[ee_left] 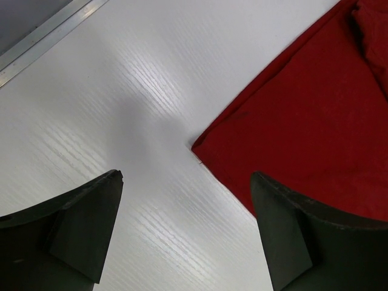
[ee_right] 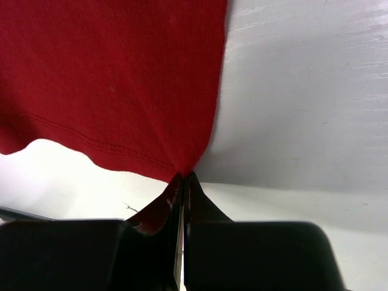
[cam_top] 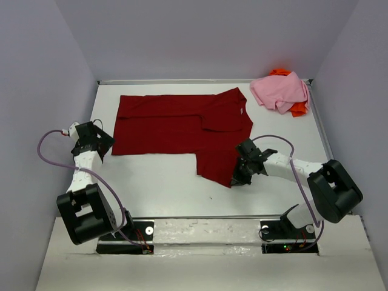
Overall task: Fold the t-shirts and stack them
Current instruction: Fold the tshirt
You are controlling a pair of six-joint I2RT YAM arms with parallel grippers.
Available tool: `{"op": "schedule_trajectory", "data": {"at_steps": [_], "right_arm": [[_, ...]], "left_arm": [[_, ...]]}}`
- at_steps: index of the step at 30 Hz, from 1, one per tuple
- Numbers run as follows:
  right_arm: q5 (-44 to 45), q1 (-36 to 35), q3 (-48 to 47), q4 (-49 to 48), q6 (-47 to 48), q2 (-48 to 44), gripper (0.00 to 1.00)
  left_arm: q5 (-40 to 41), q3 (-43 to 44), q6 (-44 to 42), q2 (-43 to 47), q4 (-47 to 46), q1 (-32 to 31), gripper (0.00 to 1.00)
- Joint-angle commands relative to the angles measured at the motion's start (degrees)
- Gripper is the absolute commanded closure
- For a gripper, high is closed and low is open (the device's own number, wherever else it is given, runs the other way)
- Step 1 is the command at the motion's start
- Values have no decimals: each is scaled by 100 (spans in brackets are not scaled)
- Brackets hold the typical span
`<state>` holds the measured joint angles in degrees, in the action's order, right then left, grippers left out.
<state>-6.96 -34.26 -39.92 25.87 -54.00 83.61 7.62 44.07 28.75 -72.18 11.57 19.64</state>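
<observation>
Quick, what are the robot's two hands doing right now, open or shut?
Left gripper: open, holding nothing, beside a corner of the dark red shirt.
Right gripper: shut, pinching the dark red shirt's edge.

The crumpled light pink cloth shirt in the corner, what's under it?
A bright orange cloth shirt, showing at the far and right edges of the light pink shirt; the rest is covered.

Robotics laboratory test cell: a white wood-grain tabletop spreads beneath the left claw and right claw. Plain pale lilac wall panels enclose it beyond and outboard of both. Black-and-white robot arms with looped purple cables stand bolted behind them.
</observation>
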Motion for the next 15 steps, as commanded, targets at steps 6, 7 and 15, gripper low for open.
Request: {"op": "schedule_trajectory", "data": {"at_steps": [6, 7, 15], "right_arm": [[1320, -81, -516, 1790, 196, -230, 100], [1355, -81, -578, 1842, 223, -292, 100], [1355, -81, -692, 1948, 249, -723, 100]], "left_arm": [[-312, -22, -19, -76, -208, 224, 12], [-340, -22, -28, -129, -208, 277, 13], [-1131, -39, -458, -665, -586, 444, 16]]}}
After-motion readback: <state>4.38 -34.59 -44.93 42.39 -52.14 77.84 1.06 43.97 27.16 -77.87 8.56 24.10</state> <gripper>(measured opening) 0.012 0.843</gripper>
